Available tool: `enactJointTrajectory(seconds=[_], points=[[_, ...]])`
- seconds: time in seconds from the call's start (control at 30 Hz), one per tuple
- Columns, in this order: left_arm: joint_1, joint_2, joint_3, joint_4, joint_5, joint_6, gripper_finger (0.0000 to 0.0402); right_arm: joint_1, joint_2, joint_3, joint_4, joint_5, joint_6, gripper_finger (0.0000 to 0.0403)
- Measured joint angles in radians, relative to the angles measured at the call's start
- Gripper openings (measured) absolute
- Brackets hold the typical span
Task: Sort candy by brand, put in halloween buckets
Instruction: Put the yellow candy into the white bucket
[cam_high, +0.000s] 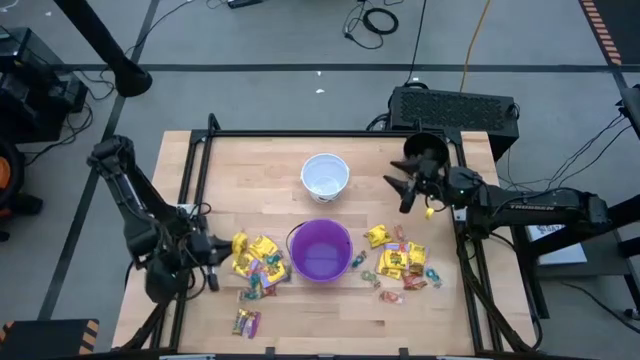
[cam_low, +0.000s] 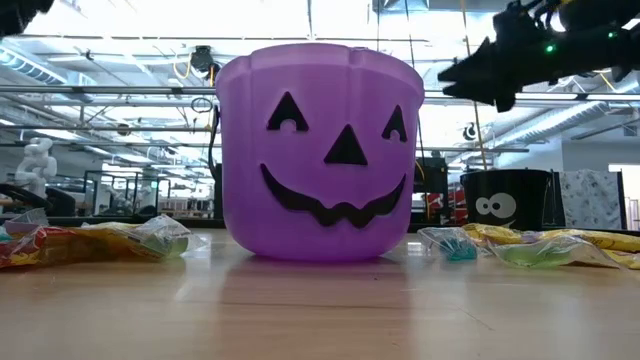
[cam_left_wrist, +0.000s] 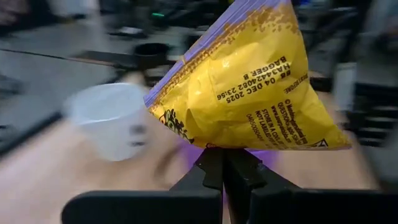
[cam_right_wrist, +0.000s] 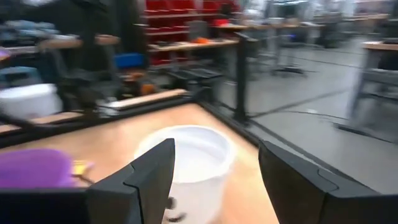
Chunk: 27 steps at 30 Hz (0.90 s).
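Near left of table: left gripper (cam_left_wrist: 222, 163) clamps yellow packet (cam_left_wrist: 245, 87), lifted for bucket drop. Right gripper (cam_right_wrist: 214, 165) spread, empty, near black bucket (cam_high: 428, 150). Purple bucket (cam_high: 321, 250) between candy piles (cam_high: 402, 262), white bucket (cam_high: 325, 175) beyond.

white bucket (cam_left_wrist: 112, 127) blurred (yellow packet (cam_left_wrist: 245, 87) hides the purple one).

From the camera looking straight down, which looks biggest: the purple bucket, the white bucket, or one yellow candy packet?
Largest to smallest:
1. purple bucket
2. white bucket, only a little smaller
3. yellow candy packet, far smaller than either bucket
All sit on the table, so nearness hardly matters.
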Motion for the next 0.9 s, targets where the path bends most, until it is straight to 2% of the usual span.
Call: enactJointTrajectory(seconds=[0.17,0.27,0.37,0.57,0.67,0.73,0.9], points=[[0.072,-0.005,0.0,0.476,0.261,0.48,0.0001,0.0,0.0,0.0,0.041,-0.121,-0.001,0.0224],[0.153,-0.001,0.0,0.652,0.451,0.718,0.0,0.0,0.0,0.0,0.082,-0.194,0.0,0.0224],[0.246,-0.001,0.0,0.73,0.604,0.871,0.0,0.001,0.0,0.0,0.109,-0.244,0.002,0.0224],[0.414,0.0,0.0,0.741,0.813,0.981,0.0,0.006,0.0,0.0,0.109,-0.262,0.001,0.0224],[0.475,0.0,0.0,0.775,0.829,0.959,0.0,0.006,0.0,0.0,0.103,-0.262,0.005,0.0224],[0.514,0.0,0.0,0.843,0.786,0.88,0.0,0.006,0.0,0.0,0.102,-0.259,0.017,0.0224],[0.604,-0.001,0.0,0.887,0.534,0.595,0.0,0.006,0.0,0.0,0.098,-0.258,0.031,0.0224]])
